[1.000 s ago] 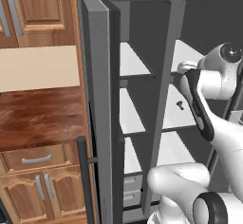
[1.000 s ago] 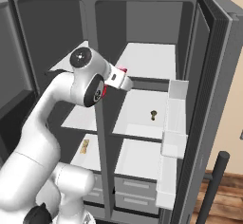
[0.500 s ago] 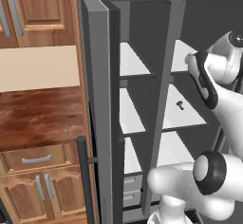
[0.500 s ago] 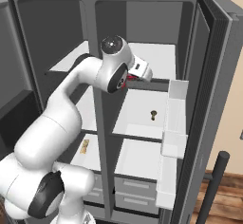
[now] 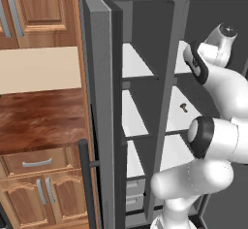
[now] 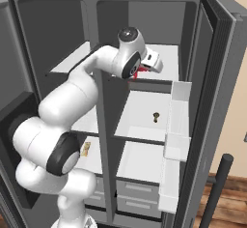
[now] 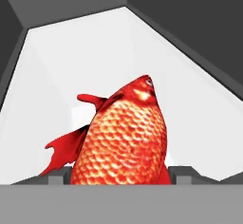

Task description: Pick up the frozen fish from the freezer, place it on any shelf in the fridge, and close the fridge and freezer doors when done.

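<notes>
So the fish (image 7: 124, 137) was out of the freezer (image 6: 62, 34) already, clamped between the gripper (image 6: 144, 67) fingers and hanging over the top shelf (image 6: 161, 63) of the fridge (image 6: 144, 116). It looked like it wasn't set down yet, though contact was hard to judge. Left to do, I'd say: drop it, back out, shut both doors (image 6: 214, 101), which stood wide open. In the hand view the fish's long axis ran along the gripper, head pointing away toward the fridge's back wall, tail at the fingers.
</notes>
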